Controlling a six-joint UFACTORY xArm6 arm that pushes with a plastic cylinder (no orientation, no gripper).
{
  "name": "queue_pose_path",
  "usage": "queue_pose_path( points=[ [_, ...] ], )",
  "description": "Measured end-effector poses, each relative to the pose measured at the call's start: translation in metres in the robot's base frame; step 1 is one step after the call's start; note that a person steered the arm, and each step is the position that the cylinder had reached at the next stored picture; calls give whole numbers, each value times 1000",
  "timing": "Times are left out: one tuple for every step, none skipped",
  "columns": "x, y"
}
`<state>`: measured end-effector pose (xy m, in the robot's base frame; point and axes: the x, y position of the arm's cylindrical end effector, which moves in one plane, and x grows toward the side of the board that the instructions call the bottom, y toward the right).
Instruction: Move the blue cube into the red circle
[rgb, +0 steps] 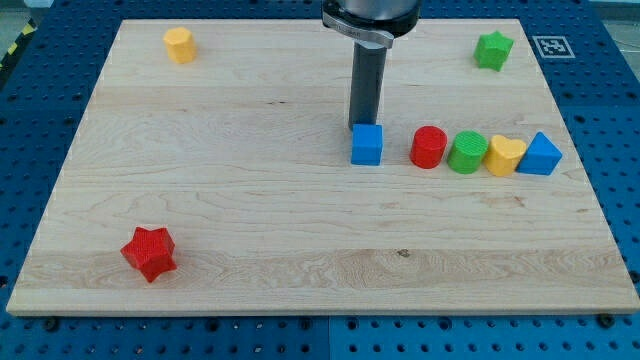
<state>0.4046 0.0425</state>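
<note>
A blue cube (367, 144) sits on the wooden board (250, 200) a little right of its middle. A red circle-shaped block (428, 147) stands just to the cube's right, with a small gap between them. My tip (362, 124) is at the cube's top-left edge, right behind it as seen from the view's bottom, and appears to touch it. The rod rises straight up to the arm at the view's top.
Right of the red circle stand a green cylinder (467, 152), a yellow heart (504, 155) and a blue triangle (540, 155) in a row. A red star (149, 252) lies bottom left, a yellow block (179, 45) top left, a green star (493, 49) top right.
</note>
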Motion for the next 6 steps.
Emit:
queue_pose_path(
  points=[
    [-6, -37],
    [-5, -66],
    [10, -50],
    [22, -20],
    [31, -6],
    [36, -17]
  ],
)
